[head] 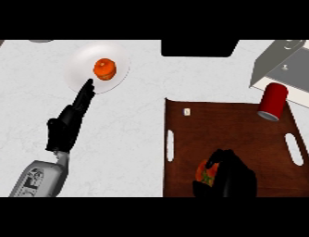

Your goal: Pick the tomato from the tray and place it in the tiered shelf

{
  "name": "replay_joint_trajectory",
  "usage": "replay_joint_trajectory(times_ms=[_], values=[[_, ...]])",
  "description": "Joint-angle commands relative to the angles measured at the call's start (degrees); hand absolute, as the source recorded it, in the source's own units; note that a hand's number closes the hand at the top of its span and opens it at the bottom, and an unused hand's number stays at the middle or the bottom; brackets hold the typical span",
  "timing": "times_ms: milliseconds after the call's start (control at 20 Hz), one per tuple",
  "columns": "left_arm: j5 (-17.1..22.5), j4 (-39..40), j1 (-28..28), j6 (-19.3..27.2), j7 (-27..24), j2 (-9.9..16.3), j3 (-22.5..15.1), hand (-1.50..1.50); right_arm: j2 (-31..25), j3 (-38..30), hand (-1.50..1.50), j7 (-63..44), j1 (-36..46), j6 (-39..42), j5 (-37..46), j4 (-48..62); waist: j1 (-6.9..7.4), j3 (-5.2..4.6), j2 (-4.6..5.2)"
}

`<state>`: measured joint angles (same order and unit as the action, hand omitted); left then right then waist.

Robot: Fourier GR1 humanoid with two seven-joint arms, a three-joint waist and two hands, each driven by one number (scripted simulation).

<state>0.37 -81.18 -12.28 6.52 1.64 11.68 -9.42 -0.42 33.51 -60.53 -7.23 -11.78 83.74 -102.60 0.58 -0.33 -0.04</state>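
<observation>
Our black right hand [227,178] curls around the round red tomato [204,172] on the flat brown tray [239,125]; our left hand [72,118] stretches straight-fingered towards the white plate [82,62]

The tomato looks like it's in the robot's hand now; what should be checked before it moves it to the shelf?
1. Right hand curled round the tomato: ok.
2. Tomato lifted off the tray: cannot tell; the hand hides its underside.
3. Red can lying at the tray's far right corner, between hand and tiered shelf: not ok, pass around it.
4. Shelf opening free: cannot tell, only part shows.
5. Left hand open, away from the path, fingertips at the white plate: ok.
</observation>
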Motion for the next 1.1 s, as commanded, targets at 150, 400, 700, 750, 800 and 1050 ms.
replay_joint_trajectory(times_ms=[150,400,700,750,800,1050], values=[[-0.90,-0.39,-0.43,0.22,1.58,-1.11,-0.43,0.00,0.40,-9.69,1.50,3.75,18.56,5.38,-22.58,5.68,0.24,0.36,0.23],[-0.94,-2.65,2.40,-0.36,0.98,-0.80,-0.89,0.00,0.41,-13.38,1.50,6.55,23.01,-6.83,-24.21,1.59,0.17,0.38,-0.01],[-1.64,-3.11,3.73,-0.51,0.48,-0.70,0.08,0.00,0.41,-8.18,1.50,-3.92,27.08,-5.30,-14.48,-6.65,-0.45,0.30,-0.20],[-0.98,-4.76,1.70,-0.64,2.54,0.18,1.46,0.00,-0.02,-12.64,1.50,-1.39,25.73,-1.04,-15.40,-11.36,-0.87,0.32,-0.27],[-2.54,-2.83,2.96,0.48,0.37,-2.10,-0.13,0.00,0.41,-12.11,1.50,-4.78,30.18,-3.16,-14.75,-6.92,-0.47,0.31,-0.07],[-1.47,-0.69,-1.58,-0.49,2.50,-1.13,2.46,0.00,0.29,-16.88,1.50,-7.53,33.31,8.71,-5.13,-14.35,-1.12,0.28,-0.13]])
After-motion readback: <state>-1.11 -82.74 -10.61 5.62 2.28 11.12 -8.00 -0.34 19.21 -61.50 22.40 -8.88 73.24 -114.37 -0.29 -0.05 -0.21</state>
